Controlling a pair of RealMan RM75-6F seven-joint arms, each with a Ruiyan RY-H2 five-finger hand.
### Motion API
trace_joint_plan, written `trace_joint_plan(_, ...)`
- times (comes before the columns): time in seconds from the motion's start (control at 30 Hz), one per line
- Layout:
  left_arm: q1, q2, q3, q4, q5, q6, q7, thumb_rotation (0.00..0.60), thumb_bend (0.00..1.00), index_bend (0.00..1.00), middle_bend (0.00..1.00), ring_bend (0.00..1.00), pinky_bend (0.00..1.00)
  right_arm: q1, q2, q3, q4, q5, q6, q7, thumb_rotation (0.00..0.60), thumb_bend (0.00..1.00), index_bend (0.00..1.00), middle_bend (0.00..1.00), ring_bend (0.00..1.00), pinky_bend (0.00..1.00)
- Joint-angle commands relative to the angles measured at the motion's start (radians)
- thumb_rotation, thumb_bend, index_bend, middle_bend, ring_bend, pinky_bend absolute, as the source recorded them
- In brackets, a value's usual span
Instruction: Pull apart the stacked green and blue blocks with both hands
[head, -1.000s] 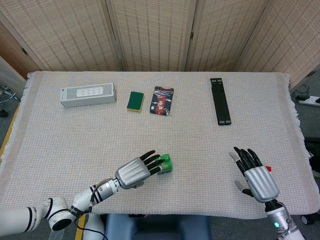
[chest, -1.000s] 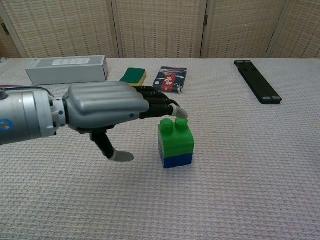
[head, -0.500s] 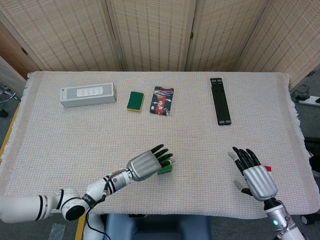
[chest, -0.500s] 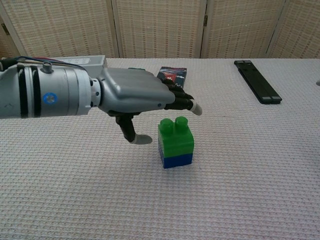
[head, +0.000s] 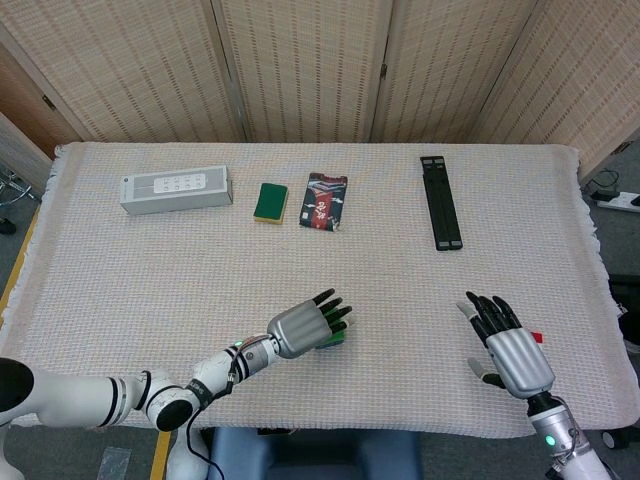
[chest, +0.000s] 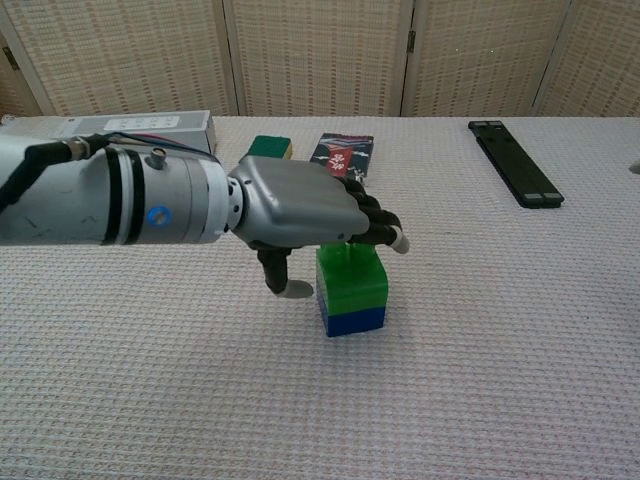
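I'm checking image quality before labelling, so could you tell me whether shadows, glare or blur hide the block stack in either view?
Head view: even light, sharp, but the left hand covers most of the stack. Chest view: green block and blue block sharp, no glare.

A cloth-covered table (head: 150, 270) holds a white box (head: 176, 189), sponge (head: 270, 201), packet (head: 323, 201), black bar (head: 441, 202), stacked blocks (chest: 352, 291).

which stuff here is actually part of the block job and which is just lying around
Part of the job:
green block
blue block
left hand
right hand

Lying around:
white box
green sponge
card pack
black strip
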Motion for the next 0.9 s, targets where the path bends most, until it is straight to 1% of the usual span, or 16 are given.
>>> trace_joint_plan(0.03, -0.013, -0.007, 0.009, 0.004, -0.008, 0.010, 0.002, 0.600, 0.42, 0.08, 0.05, 0.00, 0.00, 0.002, 0.000, -0.002, -0.001, -0.001, -0.003, 0.001, 0.600, 0.37, 0.00, 0.00, 0.00, 0.00)
trace_joint_plan(0.33, -0.047, -0.035, 0.037, 0.001, -0.020, 0.031, -0.011, 0.600, 0.42, 0.09, 0.04, 0.00, 0.00, 0.004, 0.004, -0.005, -0.004, -0.004, -0.003, 0.008, 0.600, 0.37, 0.00, 0.00, 0.00, 0.00)
trace_joint_plan(0.57, -0.071, -0.066, 0.060, 0.046, -0.013, 0.051, 0.004, 0.600, 0.42, 0.10, 0.04, 0.00, 0.00, 0.003, 0.015, -0.007, -0.009, -0.007, 0.002, 0.023, 0.600, 0.37, 0.00, 0.00, 0.00, 0.00)
trace_joint_plan(0.9, -0.088, -0.071, 0.093, 0.082, -0.046, 0.049, 0.000, 0.600, 0.42, 0.11, 0.05, 0.00, 0.00, 0.007, 0.017, -0.008, -0.010, -0.004, -0.006, 0.028, 0.600, 0.37, 0.00, 0.00, 0.00, 0.00)
